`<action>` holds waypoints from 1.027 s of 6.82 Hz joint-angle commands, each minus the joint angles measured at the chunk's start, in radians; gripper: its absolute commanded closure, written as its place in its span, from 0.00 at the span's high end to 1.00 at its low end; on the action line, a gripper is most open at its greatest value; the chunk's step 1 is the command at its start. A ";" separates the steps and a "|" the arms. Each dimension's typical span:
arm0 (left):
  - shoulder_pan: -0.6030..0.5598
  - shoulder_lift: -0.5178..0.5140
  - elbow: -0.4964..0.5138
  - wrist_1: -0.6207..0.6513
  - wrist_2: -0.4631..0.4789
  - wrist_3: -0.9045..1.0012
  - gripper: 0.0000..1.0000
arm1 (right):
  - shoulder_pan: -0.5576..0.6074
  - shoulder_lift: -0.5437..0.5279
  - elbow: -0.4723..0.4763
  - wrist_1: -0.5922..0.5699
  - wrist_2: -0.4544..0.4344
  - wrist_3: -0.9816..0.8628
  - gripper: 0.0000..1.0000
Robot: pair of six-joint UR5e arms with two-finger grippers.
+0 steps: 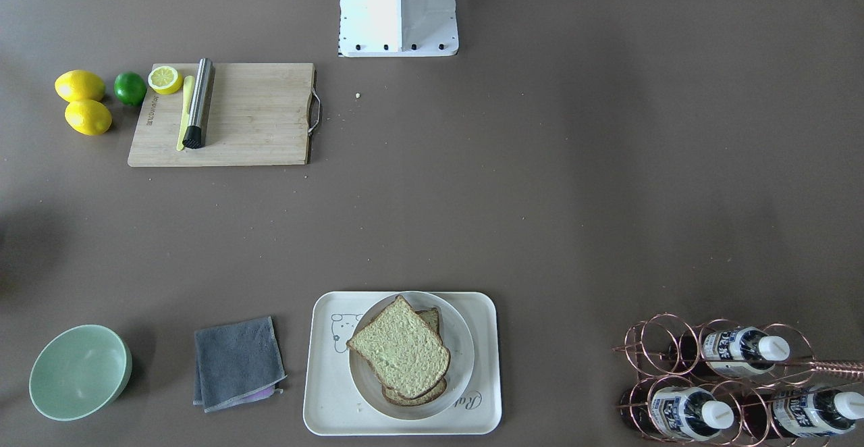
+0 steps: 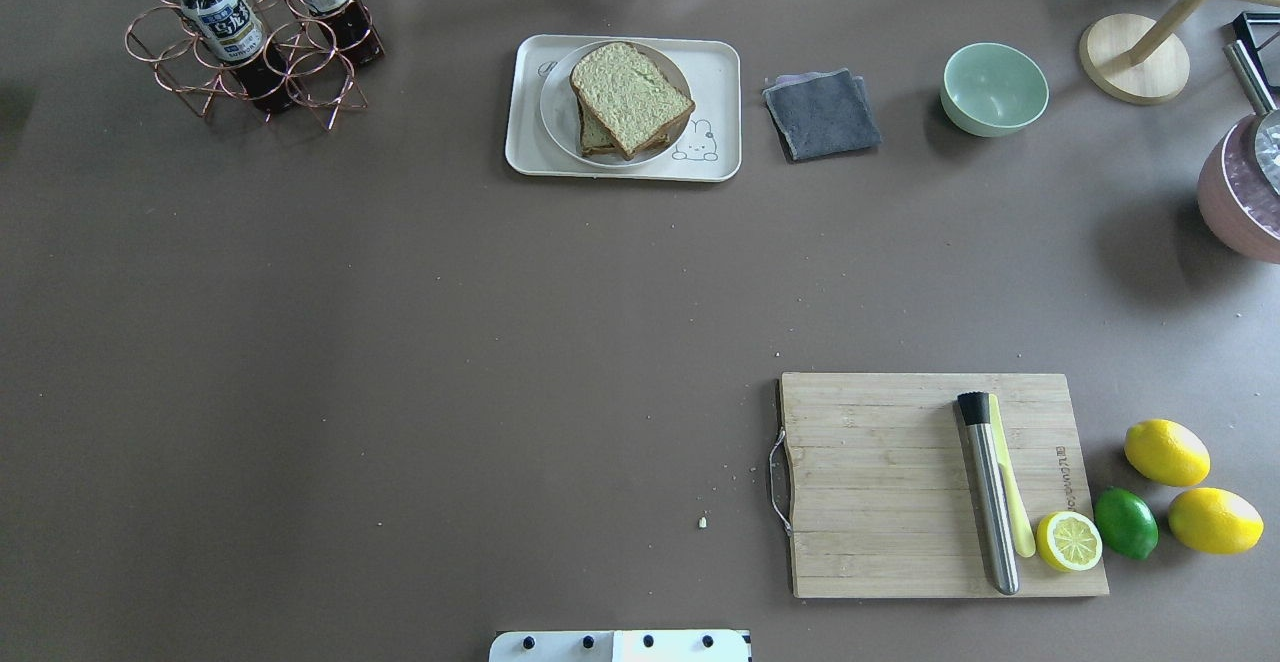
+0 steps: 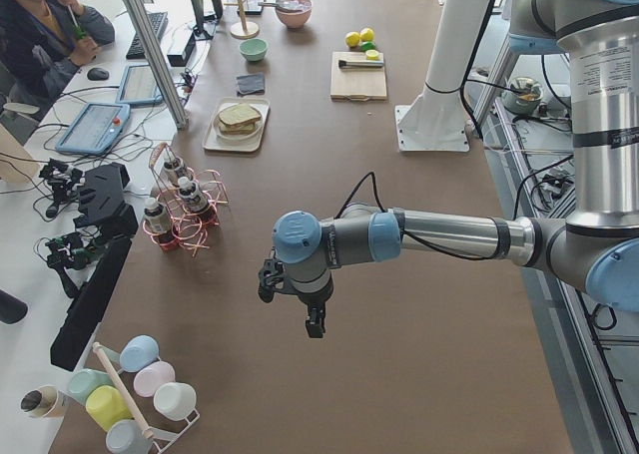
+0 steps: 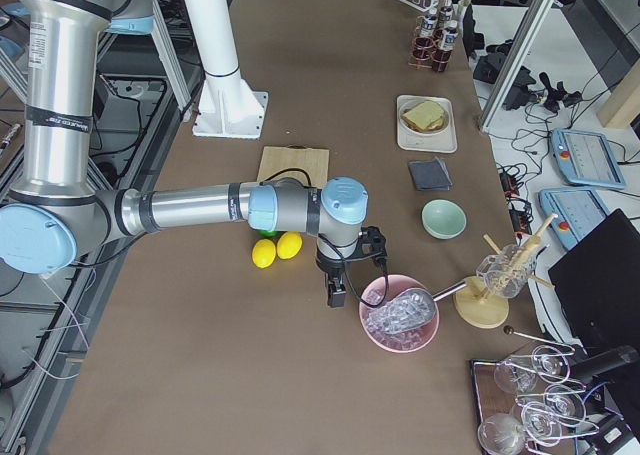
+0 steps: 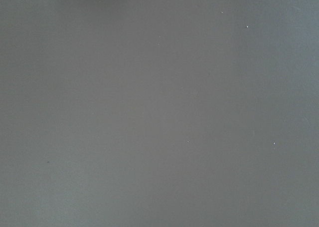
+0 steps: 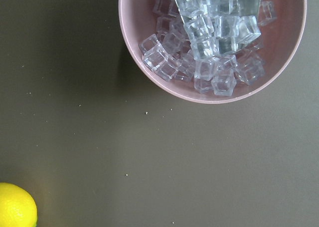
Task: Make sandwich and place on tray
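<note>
The sandwich (image 1: 399,352) is two stacked slices of pale speckled bread with brown crust, on a round white plate (image 1: 460,366) that sits on the cream tray (image 1: 322,400). The fried egg filling is hidden. The sandwich (image 2: 630,94) and the tray (image 2: 722,72) also show at the far middle of the overhead view. My left gripper (image 3: 314,324) shows only in the exterior left view, over bare table far from the tray. My right gripper (image 4: 335,293) shows only in the exterior right view, beside a pink bowl. I cannot tell whether either is open or shut.
A wooden cutting board (image 2: 880,482) bears a steel muddler (image 2: 988,492) and half a lemon (image 2: 1068,541); two lemons (image 2: 1166,452) and a lime (image 2: 1125,522) lie beside it. A grey cloth (image 2: 821,112), green bowl (image 2: 995,88), bottle rack (image 2: 250,37) and pink ice bowl (image 6: 214,42) stand around.
</note>
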 commanded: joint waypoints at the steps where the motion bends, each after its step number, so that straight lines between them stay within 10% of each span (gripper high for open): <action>1: 0.003 -0.001 0.000 -0.001 -0.001 0.000 0.97 | 0.000 0.003 -0.006 -0.005 0.007 0.007 1.00; 7: 0.003 -0.007 -0.030 0.004 -0.004 -0.003 0.97 | -0.002 0.015 -0.003 -0.003 0.020 0.009 1.00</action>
